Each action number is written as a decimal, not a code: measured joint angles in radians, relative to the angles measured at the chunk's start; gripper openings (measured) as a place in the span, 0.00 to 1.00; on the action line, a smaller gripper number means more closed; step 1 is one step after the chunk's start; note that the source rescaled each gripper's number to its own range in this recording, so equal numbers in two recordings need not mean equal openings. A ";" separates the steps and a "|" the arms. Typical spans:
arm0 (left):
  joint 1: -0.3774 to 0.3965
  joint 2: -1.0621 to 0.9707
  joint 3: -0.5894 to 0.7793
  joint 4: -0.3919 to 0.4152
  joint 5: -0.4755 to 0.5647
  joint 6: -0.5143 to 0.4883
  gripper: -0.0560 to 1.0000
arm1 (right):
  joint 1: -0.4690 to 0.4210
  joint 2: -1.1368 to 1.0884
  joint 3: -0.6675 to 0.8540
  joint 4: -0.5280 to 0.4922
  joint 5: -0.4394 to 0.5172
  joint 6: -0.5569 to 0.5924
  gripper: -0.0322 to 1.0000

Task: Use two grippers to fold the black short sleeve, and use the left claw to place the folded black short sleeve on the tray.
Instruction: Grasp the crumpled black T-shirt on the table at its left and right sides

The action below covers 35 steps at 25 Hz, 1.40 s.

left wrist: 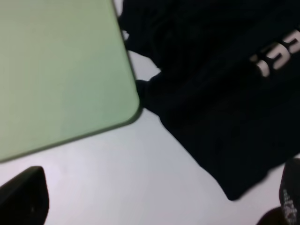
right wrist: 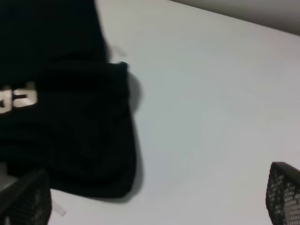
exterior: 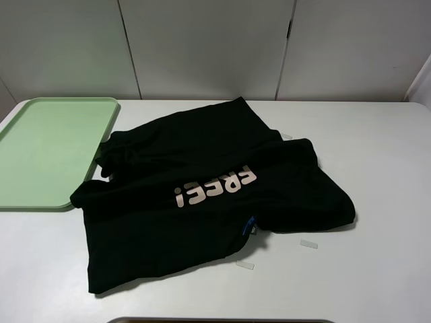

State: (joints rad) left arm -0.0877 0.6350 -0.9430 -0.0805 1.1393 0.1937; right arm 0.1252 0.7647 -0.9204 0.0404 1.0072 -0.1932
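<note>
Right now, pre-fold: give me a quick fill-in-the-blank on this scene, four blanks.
1. The pink print on the black short sleeve reads ____.
2. The tray is light ____.
3. In the exterior high view, the tray lies to the ____ of the black short sleeve.
4. The left hand and the right hand are both ____.
Missing words: FREE!; green; left; open.

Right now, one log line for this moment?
phase: pre-fold | black short sleeve: unfolded, rumpled, beside tray | left gripper: open, empty | right gripper: open, empty

Bare table (exterior: 384, 195) right of shirt (exterior: 202, 202)
</note>
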 joint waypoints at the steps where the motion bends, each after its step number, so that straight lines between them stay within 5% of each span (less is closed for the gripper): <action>1: -0.024 0.022 -0.014 0.000 0.003 0.008 0.98 | 0.033 0.043 -0.020 -0.003 -0.007 -0.014 1.00; 9: -0.237 0.169 -0.034 0.004 0.027 0.103 0.98 | 0.297 0.331 -0.130 -0.059 -0.053 -0.113 1.00; 15: -0.372 0.265 -0.035 0.013 0.026 0.148 0.98 | 0.413 0.490 -0.140 -0.063 -0.092 -0.206 1.00; 23: -0.500 0.397 -0.035 0.167 0.025 0.156 0.98 | 0.436 0.594 -0.140 -0.073 -0.100 -0.371 1.00; 35: -0.506 0.576 -0.034 0.189 -0.050 0.181 0.97 | 0.436 0.730 -0.144 -0.067 -0.125 -0.538 1.00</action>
State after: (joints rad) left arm -0.5935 1.2114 -0.9767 0.1090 1.0891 0.3744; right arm 0.5615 1.4949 -1.0639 -0.0266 0.8826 -0.7317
